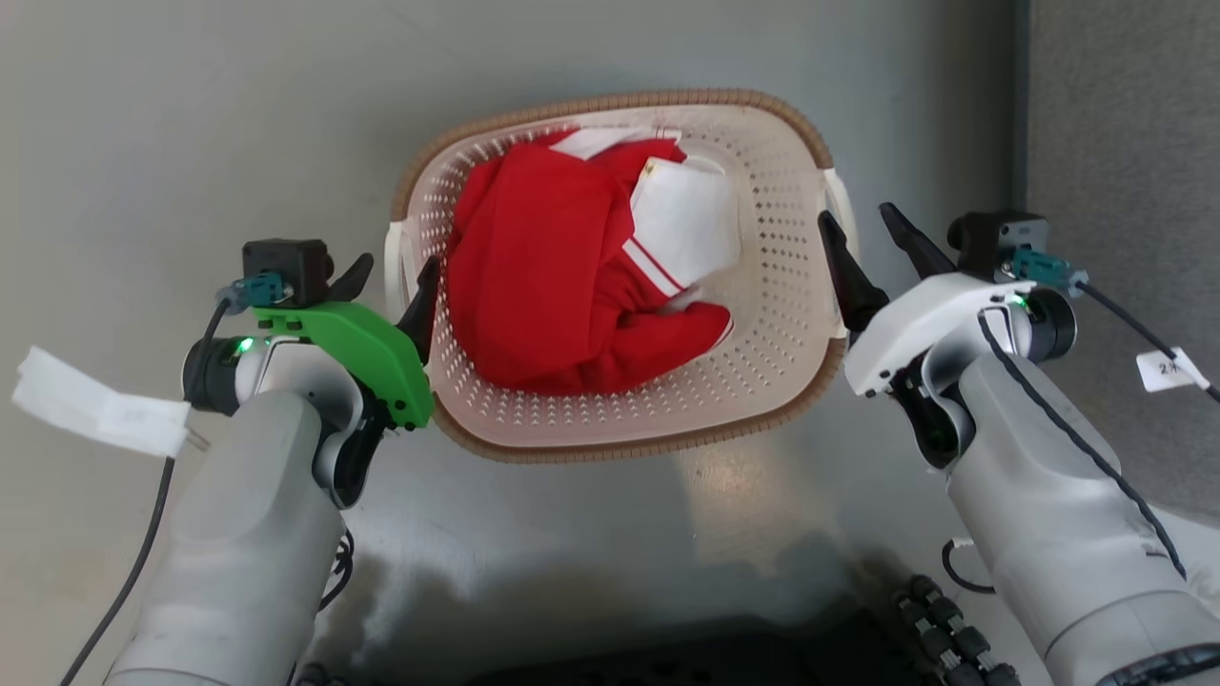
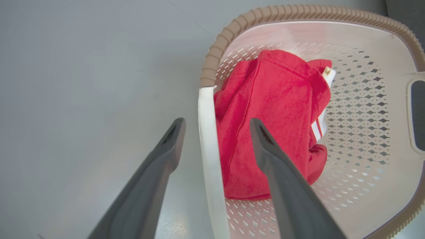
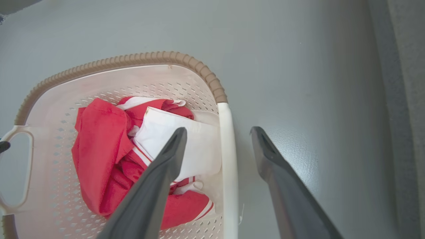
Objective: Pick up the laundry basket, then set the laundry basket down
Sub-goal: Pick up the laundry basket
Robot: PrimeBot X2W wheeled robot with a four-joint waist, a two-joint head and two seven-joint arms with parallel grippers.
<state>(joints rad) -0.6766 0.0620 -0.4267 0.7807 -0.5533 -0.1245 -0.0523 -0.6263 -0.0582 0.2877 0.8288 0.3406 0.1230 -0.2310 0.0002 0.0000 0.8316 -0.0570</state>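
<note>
The laundry basket (image 1: 782, 286) is cream-white and perforated, with a brown woven-look rim, and stands on the grey floor at the centre of the head view. Red and white clothes (image 1: 572, 276) lie inside it. My left gripper (image 1: 393, 272) is open and straddles the basket's left white handle (image 2: 209, 149), one finger outside and one inside. My right gripper (image 1: 863, 233) is open too, straddling the right white handle (image 3: 228, 156) the same way. Neither pair of fingers presses on its handle.
Grey floor (image 1: 191, 114) surrounds the basket. A darker grey strip of wall or carpet (image 1: 1125, 143) runs along the right side. My own dark base shows at the bottom edge (image 1: 667, 657). Paper tags hang from both arms' cables.
</note>
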